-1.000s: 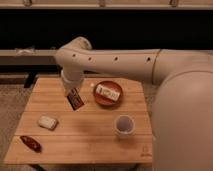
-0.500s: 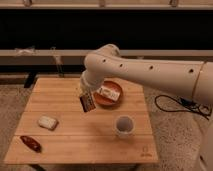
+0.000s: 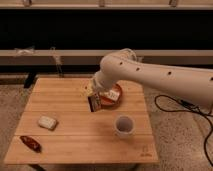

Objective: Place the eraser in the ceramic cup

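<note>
Now, end effector (image 3: 92, 98) above table (image 3: 70, 142), gripping eraser (image 3: 94, 104), nearer ceramic cup (image 3: 123, 125)

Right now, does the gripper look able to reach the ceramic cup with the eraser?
Probably yes. The gripper, shut on the eraser, hangs beside the orange bowl, and nothing stands between it and the open ceramic cup.

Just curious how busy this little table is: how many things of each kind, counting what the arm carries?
Cups: 1, the ceramic cup
Bowls: 1, the orange-brown bowl
Erasers: 1, the eraser, in the shut pincer above the table
Other pieces: 3, cream-white block, dark red oblong, pale item in the bowl
Total: 6
</note>
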`<state>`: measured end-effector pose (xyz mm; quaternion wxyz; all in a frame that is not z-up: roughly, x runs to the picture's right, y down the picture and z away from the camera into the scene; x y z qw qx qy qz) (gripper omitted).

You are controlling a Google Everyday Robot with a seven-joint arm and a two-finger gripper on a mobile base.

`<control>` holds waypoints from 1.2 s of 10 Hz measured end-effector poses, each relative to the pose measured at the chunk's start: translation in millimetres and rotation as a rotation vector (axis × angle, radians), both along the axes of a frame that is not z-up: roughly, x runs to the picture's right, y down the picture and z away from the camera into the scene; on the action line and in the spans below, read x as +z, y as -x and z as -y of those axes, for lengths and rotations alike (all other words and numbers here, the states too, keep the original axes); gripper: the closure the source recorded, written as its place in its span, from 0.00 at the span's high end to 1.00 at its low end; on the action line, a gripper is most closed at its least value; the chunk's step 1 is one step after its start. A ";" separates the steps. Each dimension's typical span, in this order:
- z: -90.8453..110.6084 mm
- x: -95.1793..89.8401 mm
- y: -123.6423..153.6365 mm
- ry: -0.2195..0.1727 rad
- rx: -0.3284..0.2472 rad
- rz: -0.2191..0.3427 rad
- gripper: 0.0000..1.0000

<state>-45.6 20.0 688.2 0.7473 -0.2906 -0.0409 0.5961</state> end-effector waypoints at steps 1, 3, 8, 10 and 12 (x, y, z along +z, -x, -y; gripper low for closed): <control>-1.2 2.4 -4.4 0.002 0.007 -0.001 0.00; -3.6 5.7 -22.2 0.001 0.024 -0.011 0.00; -16.6 1.9 -64.0 -0.009 0.072 -0.024 0.00; -24.5 -2.3 -79.4 -0.017 0.080 -0.027 0.00; -32.5 -3.4 -88.5 -0.018 0.081 -0.032 0.00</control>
